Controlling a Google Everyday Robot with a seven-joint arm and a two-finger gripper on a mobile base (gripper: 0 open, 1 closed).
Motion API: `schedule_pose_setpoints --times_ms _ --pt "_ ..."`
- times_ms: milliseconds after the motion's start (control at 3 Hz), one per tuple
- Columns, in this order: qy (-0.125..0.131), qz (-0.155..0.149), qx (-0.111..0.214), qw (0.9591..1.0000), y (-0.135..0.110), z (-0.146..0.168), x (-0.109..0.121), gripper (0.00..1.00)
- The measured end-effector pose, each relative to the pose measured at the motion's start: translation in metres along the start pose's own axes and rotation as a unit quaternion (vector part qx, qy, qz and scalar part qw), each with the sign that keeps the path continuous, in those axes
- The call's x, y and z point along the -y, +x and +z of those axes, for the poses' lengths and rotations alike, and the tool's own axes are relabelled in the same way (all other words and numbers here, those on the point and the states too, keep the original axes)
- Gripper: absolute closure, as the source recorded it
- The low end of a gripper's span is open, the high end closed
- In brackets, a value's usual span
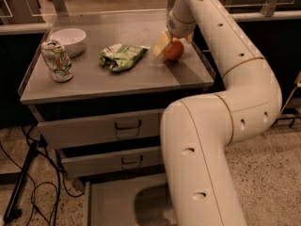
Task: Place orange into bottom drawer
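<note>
The orange (pixel 174 50) sits on the grey cabinet top (pixel 117 81) near its right edge. My gripper (pixel 168 45) is down at the orange, right on it from above and from the left, and partly covers it. The bottom drawer (pixel 113 202) is pulled out at the foot of the cabinet, with its flat grey floor showing. My own white arm (pixel 202 145) hides the drawer's right part.
A green snack bag (pixel 121 56) lies left of the orange. A white bowl (pixel 68 39) and a drink can (pixel 56 61) stand at the top's left end. Two upper drawers with black handles (pixel 128 125) are closed. Cables and a stand (pixel 21 182) lie on the floor at left.
</note>
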State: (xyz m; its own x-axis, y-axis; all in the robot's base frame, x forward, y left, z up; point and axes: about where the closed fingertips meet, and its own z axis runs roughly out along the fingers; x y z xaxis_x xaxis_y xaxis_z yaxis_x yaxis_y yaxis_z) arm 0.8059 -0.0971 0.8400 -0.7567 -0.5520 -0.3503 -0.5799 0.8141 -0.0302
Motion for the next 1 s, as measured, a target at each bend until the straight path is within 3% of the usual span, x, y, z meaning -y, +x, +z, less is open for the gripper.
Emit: schedule_pose_setpoints --times_ms 1000 --pt "0.000 0.000 0.000 1.0000 -0.0002 0.0002 0.0000 0.88"
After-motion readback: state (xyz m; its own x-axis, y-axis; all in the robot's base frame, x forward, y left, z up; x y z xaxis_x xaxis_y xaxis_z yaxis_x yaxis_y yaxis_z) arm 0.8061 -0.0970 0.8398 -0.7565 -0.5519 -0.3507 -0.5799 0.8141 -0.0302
